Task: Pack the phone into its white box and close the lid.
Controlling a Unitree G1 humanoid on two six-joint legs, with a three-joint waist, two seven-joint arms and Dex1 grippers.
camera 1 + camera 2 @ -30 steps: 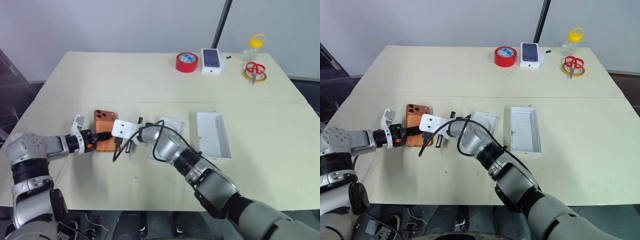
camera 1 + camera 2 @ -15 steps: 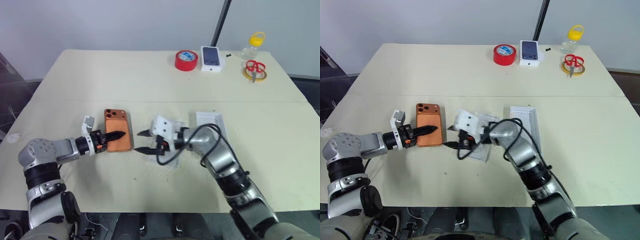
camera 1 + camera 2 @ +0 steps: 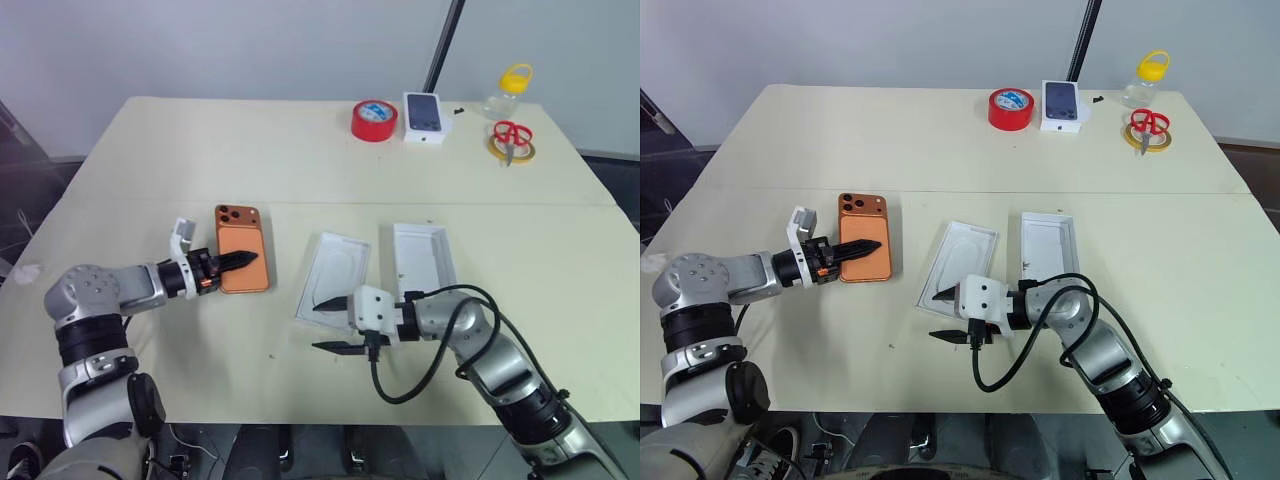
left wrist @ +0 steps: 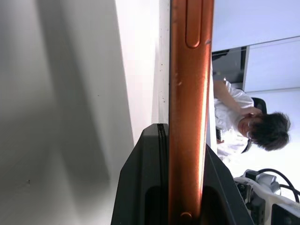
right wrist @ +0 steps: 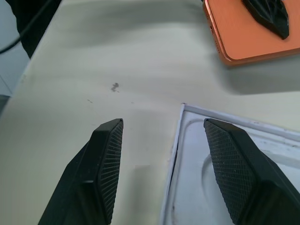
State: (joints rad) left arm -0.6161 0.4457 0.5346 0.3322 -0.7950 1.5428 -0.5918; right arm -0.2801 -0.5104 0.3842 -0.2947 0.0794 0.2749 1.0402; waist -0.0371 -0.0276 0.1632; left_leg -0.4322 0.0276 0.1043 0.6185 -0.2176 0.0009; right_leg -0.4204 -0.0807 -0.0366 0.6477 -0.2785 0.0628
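Two grippers were over the table (image 3: pixel 150 150). The left gripper (image 3: pixel 243 259) had its black fingers clamped on the phone (image 3: pixel 241 261), one finger lying across the orange back, the other under it; in the left wrist view the phone's copper edge (image 4: pixel 190 108) ran straight up between the closed fingers. The phone sat with its camera lenses at the end farther from the robot.

Just to the right of that gripper's tip lay the white box tray (image 3: pixel 335 278), open side up and slightly skewed, and beside that, farther right, the white lid (image 3: pixel 424 268), also lying open. The right gripper (image 3: pixel 332 327) was at the near corner of the tray, pointing toward the left gripper, its jaws spread apart and holding nothing. In the right wrist view one of its fingers (image 5: pixel 101 159) was above bare table and the other above the tray's rim (image 5: pixel 174 154), with the phone's corner ahead of them.
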